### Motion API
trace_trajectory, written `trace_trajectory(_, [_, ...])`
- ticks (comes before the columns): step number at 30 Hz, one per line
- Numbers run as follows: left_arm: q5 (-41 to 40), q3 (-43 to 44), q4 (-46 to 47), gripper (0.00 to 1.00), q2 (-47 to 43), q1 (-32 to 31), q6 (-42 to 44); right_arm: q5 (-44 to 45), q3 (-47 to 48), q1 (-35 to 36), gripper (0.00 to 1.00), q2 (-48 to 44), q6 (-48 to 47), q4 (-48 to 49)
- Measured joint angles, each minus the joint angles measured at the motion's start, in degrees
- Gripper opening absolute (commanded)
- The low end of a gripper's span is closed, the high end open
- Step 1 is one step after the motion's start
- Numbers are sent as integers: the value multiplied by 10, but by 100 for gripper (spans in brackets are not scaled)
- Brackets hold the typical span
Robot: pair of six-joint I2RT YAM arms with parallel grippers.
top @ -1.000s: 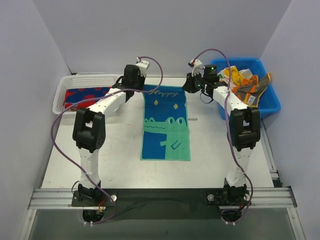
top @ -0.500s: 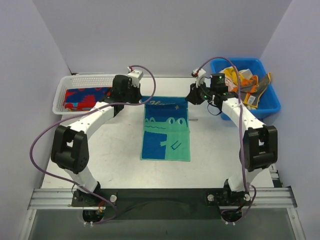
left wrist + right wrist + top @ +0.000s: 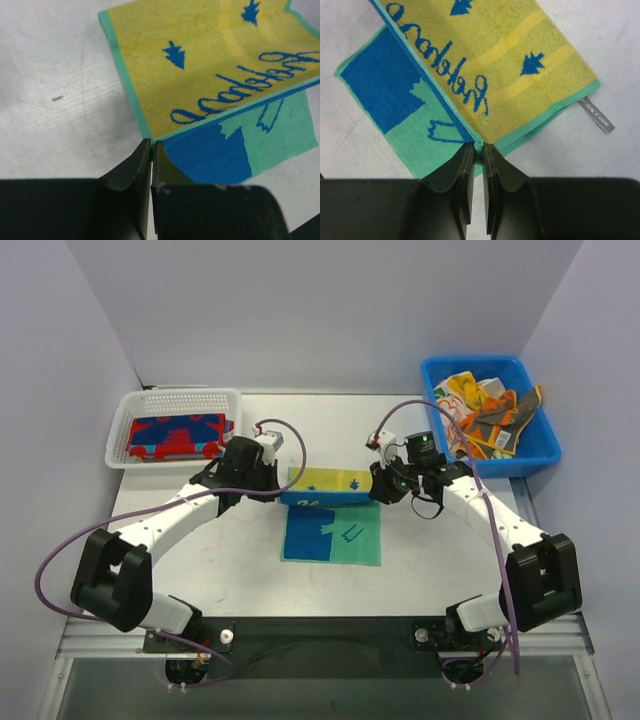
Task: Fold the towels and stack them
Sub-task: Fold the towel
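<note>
Lying mid-bench point(image 3: 200, 570), half doubled over: the teal towel point(image 3: 330, 535), its far part lifted and turned toward the near edge, showing a yellow underside with blue lettering and small tree prints. Pinched at the left lifted corner by the left pincer point(image 3: 151, 145), closed on the hem. Pinched at the right lifted corner by the right pincer point(image 3: 481, 146), likewise closed on the hem. Left of and beyond the teal towel, a white mesh basket point(image 3: 180, 400) with a folded red-and-blue towel point(image 3: 178, 435) lying flat inside. Right of and beyond the teal towel, a blue bin point(image 3: 535, 458) holding a loose heap of towels point(image 3: 480, 410): grey with orange border, yellow, floral white, all bunched together, an orange-edged corner reaching over the right rim.
</note>
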Motion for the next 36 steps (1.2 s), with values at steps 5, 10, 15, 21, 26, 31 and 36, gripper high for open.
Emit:
trace_trajectory(5, [3,-35,-19,0,-5,-21,-29,8,-12,3,13,-14,16,-30])
trace_trajectory(10, [4,-43,-40,0,27,-47,-54,8,-17,4,12,29,48,-67])
trace_trajectory(15, [2,-46,-56,0,85,-62,-80,9,2,8,12,130,70,-123])
trace_trajectory(21, [-3,-45,-57,0,113,-63,-104,19,18,16,13,183,77,-151])
trace_trajectory(26, [-9,-40,-58,0,117,-63,-113,40,32,23,18,186,70,-156])
trace_trajectory(31, [-18,-36,-60,0,119,-63,-116,54,40,24,47,185,67,-159])
trace_trajectory(36, [-31,-38,-69,0,106,-63,-116,65,32,24,62,144,81,-165])
